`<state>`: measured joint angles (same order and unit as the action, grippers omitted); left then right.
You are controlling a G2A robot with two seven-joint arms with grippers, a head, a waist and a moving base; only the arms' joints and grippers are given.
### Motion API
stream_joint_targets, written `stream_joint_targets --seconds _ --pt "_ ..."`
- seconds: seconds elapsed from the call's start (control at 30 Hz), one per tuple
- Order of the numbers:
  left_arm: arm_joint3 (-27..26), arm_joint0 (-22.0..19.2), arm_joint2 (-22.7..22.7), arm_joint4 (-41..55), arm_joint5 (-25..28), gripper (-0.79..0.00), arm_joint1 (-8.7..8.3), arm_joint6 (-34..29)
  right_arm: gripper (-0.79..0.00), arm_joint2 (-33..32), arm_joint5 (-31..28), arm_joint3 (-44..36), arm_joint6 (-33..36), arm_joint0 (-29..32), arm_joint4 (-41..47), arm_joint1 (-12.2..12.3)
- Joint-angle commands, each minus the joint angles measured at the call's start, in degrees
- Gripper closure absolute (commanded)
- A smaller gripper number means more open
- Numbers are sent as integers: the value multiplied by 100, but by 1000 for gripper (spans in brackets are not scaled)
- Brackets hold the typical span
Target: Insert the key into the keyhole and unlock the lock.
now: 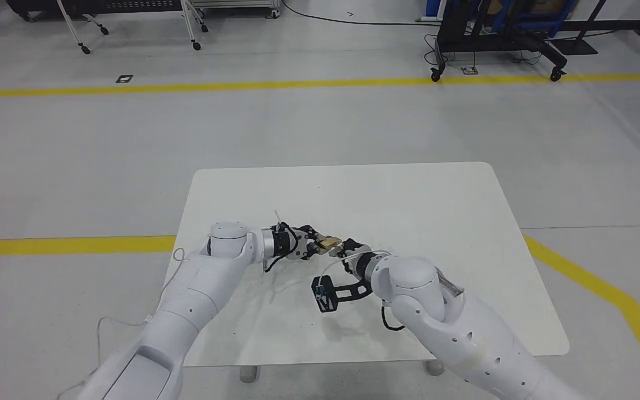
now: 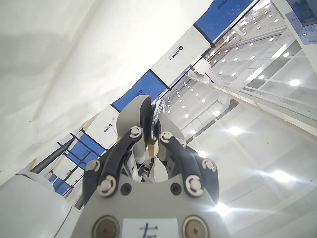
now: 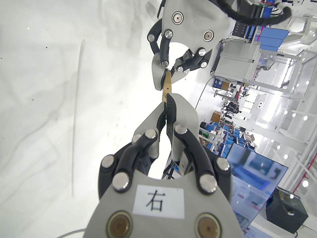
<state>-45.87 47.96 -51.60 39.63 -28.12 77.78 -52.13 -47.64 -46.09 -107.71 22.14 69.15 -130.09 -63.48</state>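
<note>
1. Left gripper (image 3: 166, 81) jaws clamp the lock (image 3: 168, 87) above the table (image 1: 450, 200).
2. Right gripper (image 3: 167, 105) jaws are pressed together at its brass end; key hidden.
3. Small, rigid, smooth metal, probably: hold firmly by flat sides.

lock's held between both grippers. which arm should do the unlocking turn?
Right, probably. The right gripper is shut at the free end of the lock, in line with it. The left gripper clamps the lock, so it is better placed to steady it.
</note>
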Motion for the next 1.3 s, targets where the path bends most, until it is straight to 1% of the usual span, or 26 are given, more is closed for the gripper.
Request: stream_joint_targets --seconds 0.0,0.43,0.47,0.5,0.53,0.57,0.77,1.07,1.1,1.17,1.2,1.23,1.27 --pt "-3 4 -2 5 10 0 2 -9 0 -6 24 6 5 4 12 -10" --pt "13 21 -10 94 18 0 20 -136 0 -40 96 130 22 -7 28 -71" --pt "9 21 -3 94 12 0 23 -136 -25 -42 95 129 16 -5 37 -76" --pt "6 19 -2 95 16 0 25 -137 -237 -55 102 134 14 -2 54 -79" --pt "10 21 -4 101 26 0 27 -133 -548 -86 137 137 25 7 90 -84" --pt "12 22 -12 115 39 0 29 -118 -785 -118 167 131 42 18 129 -88" --pt "34 33 -107 231 147 0 27 -41 -785 -330 311 -116 227 155 205 -82" --pt "-160 191 -336 478 774 0 40 425 -785 -330 311 -116 227 155 205 -82" --pt "-202 215 -352 459 859 0 38 481 -785 -330 340 -130 160 166 254 -84" --pt "-284 260 -398 394 1067 0 27 617 -785 -500 499 -85 -448 211 605 -65" --pt "-332 288 -420 365 1162 0 21 680 -271 -640 570 -1 -558 250 678 -45" --pt "-385 315 -446 326 1272 0 14 748 -22 -763 589 50 -616 289 771 -29" --pt "-444 351 -470 289 1383 0 7 813 0 -855 570 42 -725 314 846 -14"
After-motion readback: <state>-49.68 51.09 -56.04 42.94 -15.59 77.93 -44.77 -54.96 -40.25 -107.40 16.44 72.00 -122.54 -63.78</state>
